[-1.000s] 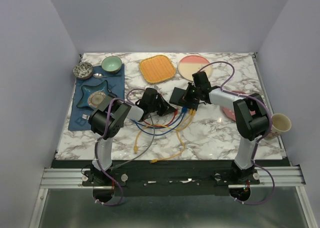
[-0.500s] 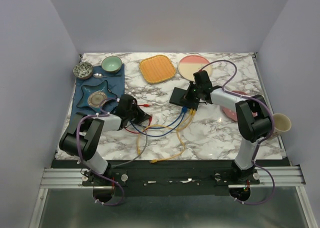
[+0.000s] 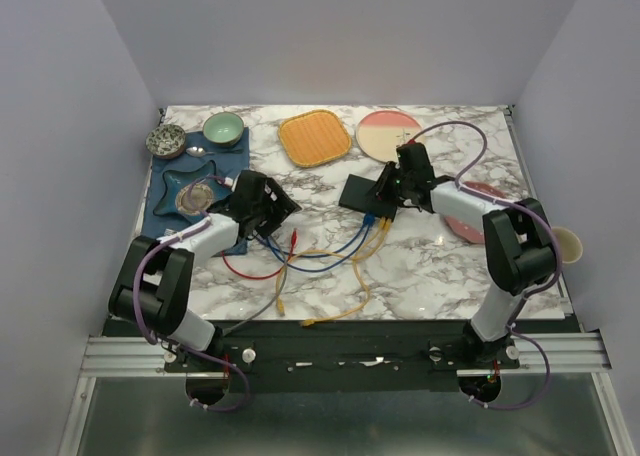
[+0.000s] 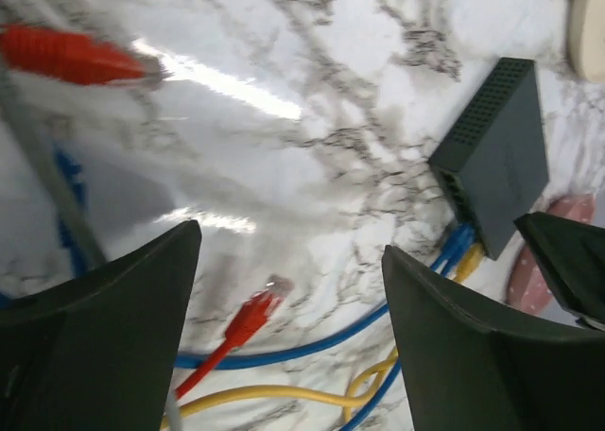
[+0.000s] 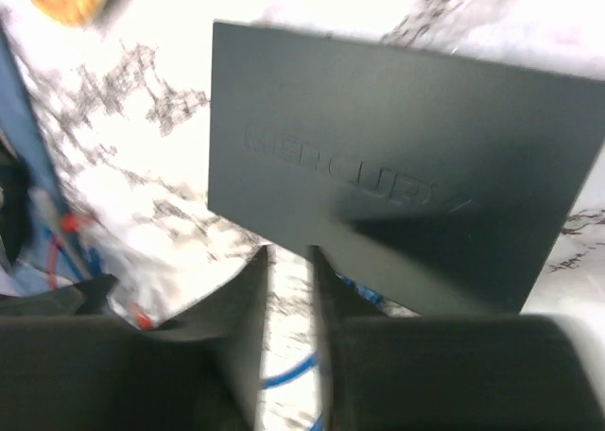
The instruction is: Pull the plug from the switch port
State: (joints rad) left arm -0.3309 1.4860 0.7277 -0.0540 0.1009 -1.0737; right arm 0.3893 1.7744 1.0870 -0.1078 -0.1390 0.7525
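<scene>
- Top view: the switch [image 3: 360,191], a flat matte black box, lies mid-table on the glossy, grey-veined marble table [image 3: 440,266], just below the orange square plate [image 3: 314,137] with its ribbed face. Blue cables [image 3: 345,244] and yellow cables [image 3: 372,244] run from its near edge.
- The red plug [image 3: 297,238] lies loose on the marble, well apart from the switch, at the end of a looping red cable [image 3: 250,273].
- The left gripper [image 3: 280,204] hangs left of the switch, near a dark blue mat [image 3: 232,164]. The right gripper [image 3: 388,188] sits at the switch's right edge.
- Left wrist view: the left gripper [image 4: 290,242] is spread wide. Its 2 blunt dark fingers [image 4: 104,336] frame bare marble and the red plug [image 4: 255,313] with its clear tip. The switch [image 4: 496,152] shows a grid-textured side, with blue and yellow plugs seated in its sockets.
- Right wrist view: the right gripper [image 5: 290,253] is pinched to a thin slit, with marble and a blue cable showing through it. Its fingers [image 5: 236,327] reach the near edge of the switch [image 5: 378,185], whose smooth lid bears embossed lettering. I cannot tell whether they touch it.
</scene>
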